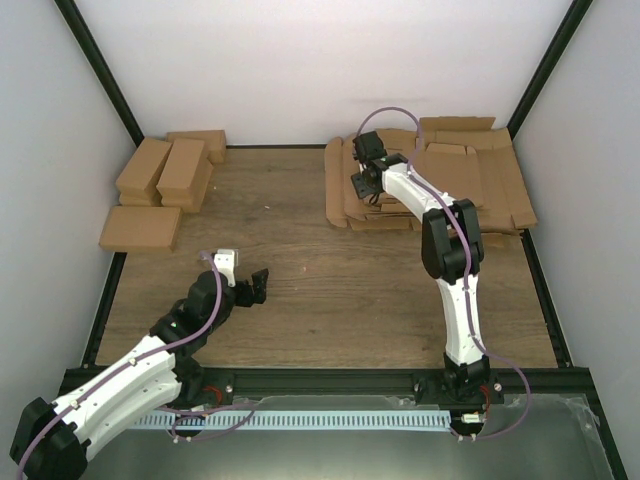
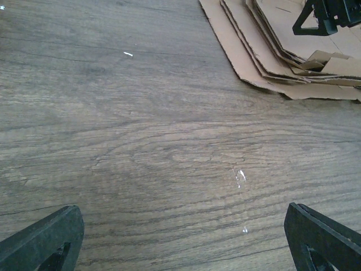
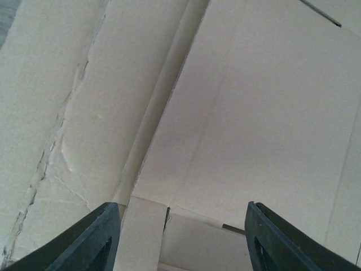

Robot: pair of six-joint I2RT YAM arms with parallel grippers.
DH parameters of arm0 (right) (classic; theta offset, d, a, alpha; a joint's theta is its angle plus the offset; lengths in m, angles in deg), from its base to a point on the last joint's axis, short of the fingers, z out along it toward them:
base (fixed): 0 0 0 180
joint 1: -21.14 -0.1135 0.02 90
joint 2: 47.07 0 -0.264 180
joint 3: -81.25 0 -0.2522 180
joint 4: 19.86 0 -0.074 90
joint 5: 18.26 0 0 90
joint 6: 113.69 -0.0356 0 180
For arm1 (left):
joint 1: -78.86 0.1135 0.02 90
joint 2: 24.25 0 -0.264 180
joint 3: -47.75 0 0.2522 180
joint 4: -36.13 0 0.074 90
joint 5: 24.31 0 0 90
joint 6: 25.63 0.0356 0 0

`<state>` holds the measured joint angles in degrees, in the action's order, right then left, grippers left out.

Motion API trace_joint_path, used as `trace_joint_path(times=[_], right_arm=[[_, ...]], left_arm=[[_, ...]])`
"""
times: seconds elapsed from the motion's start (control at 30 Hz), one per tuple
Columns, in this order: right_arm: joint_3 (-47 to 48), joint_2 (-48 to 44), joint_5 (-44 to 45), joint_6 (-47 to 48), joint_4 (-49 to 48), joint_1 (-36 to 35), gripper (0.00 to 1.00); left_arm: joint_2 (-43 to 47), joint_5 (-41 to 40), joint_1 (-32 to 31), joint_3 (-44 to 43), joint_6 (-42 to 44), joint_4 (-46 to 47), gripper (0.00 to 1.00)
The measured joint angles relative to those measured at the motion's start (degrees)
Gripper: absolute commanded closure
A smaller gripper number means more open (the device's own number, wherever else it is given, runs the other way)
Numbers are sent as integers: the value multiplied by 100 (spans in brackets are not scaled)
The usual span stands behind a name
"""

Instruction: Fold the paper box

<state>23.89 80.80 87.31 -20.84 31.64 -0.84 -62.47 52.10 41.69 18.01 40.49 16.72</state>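
Barely begun: right gripper (image 1: 361,187), fingers spread, hovers over stacked flat brown cardboard sheets (image 1: 485,175), upper right; left gripper (image 1: 258,285) gapes empty.

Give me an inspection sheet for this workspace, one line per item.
Surface: wood-grain table, with a few small shiny specks in the left wrist view.
Job's things: paper box, thin and wide, lies flat in the stack at the table's right, under the right gripper.
Clutter: rest of the stack of flat cardboard sheets at far right; narrow boxes piled at far left.
Grippers: left gripper open over bare table. Right gripper open over the stack; contact cannot be told.
Cables: purple cables run along both arms, looping at the right wrist.
Surroundings: white walls and black corner posts.
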Motion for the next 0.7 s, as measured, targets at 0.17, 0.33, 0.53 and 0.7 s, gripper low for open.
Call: trace_joint_path(times=[0.17,0.33,0.53,0.7], right_arm=[[0,2,31,129,116,-35,38],[0,4,26,275,302,-35,37],[2,31,39,223,590,-35,41],[-2,55,186,118,859,-33,48]], left_arm=[[0,17,0,4,2,0,0],[0,22,0,4,2,0,0],[0,37,0,4,4,2,0],[0,39,0,4,4,2,0]])
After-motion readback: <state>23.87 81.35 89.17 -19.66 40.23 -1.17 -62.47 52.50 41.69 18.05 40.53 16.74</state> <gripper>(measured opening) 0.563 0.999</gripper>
